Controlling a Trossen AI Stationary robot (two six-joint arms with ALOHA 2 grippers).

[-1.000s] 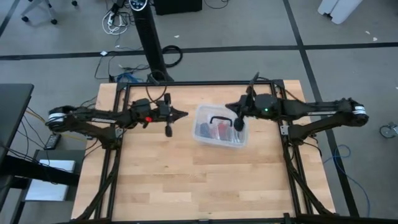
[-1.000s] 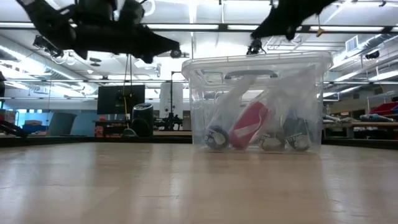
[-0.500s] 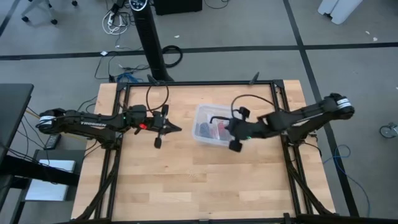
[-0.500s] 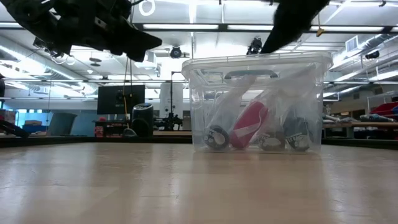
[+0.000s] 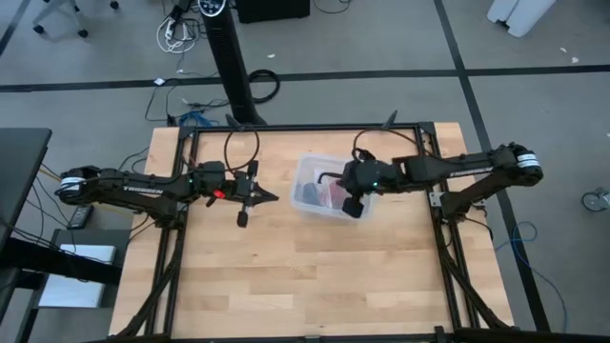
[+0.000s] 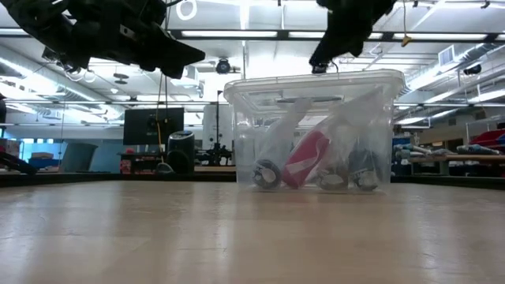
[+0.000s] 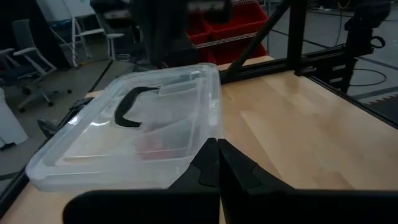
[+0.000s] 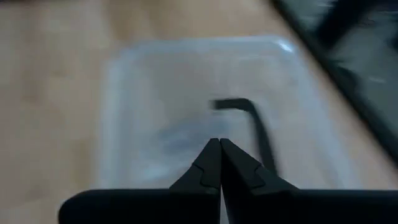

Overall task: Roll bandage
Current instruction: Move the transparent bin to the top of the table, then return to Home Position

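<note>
High view puts my left gripper [image 5: 271, 197] left of centre, fingers together on nothing, arm stretched level from the left edge. My right gripper [image 5: 329, 176] hangs over the clear lidded box [image 5: 310, 202] at centre, also pinched together and empty, arm reaching in from the right.

Low view best shows the box's contents: clear bags [image 6: 278, 148], a red item [image 6: 304, 158] and small rolls low inside; which one is the bandage I cannot tell.

Left wrist view shows the lid [image 7: 93, 155] and its black handle [image 7: 129, 106] at centre left.

Right wrist view looks down on that handle, blurred.
</note>
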